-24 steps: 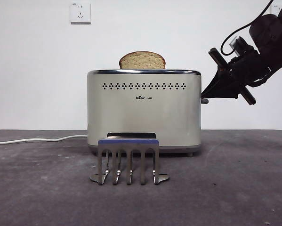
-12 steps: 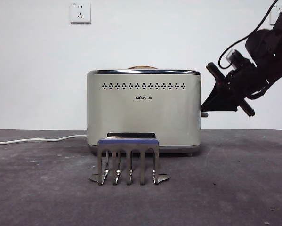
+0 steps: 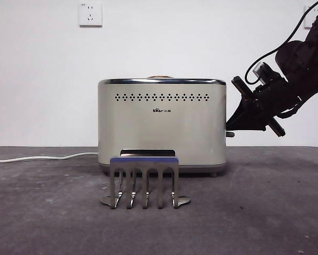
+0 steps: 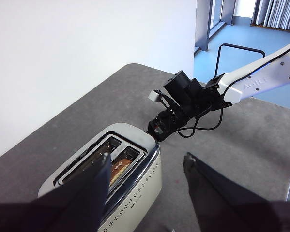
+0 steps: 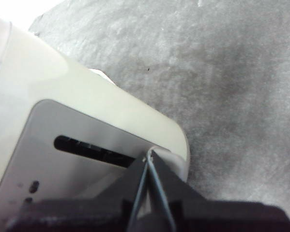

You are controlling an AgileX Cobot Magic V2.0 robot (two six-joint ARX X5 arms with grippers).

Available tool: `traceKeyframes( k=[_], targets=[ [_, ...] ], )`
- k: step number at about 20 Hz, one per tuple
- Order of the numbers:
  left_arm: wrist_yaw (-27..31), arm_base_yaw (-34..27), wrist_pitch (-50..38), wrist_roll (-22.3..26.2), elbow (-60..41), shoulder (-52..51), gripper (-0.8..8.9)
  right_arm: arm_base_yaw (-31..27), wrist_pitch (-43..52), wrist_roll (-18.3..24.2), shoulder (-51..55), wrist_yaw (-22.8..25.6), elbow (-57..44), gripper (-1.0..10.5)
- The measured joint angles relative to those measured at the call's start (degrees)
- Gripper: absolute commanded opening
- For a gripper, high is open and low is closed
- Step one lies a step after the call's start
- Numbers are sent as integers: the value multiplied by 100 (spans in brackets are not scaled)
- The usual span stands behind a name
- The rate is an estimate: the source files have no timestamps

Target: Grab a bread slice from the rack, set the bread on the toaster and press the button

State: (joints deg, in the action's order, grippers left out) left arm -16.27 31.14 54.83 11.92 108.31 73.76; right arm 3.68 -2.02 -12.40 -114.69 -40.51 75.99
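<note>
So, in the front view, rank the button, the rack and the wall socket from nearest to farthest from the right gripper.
1. The button: on the toaster's narrow side, right at the right gripper.
2. The rack: on the table in front of the toaster.
3. The wall socket: high on the far wall.

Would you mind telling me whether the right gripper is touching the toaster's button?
Touching. In the front view the right gripper sits on the button at the toaster's narrow side, no gap showing.
</note>
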Motion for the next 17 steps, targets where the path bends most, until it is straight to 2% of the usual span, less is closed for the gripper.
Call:
traceKeyframes(
  k=[17],
  targets=[
    [0, 0, 9, -2, 0, 0, 256, 0, -116, 0, 109, 70, -2, -12]
  ],
)
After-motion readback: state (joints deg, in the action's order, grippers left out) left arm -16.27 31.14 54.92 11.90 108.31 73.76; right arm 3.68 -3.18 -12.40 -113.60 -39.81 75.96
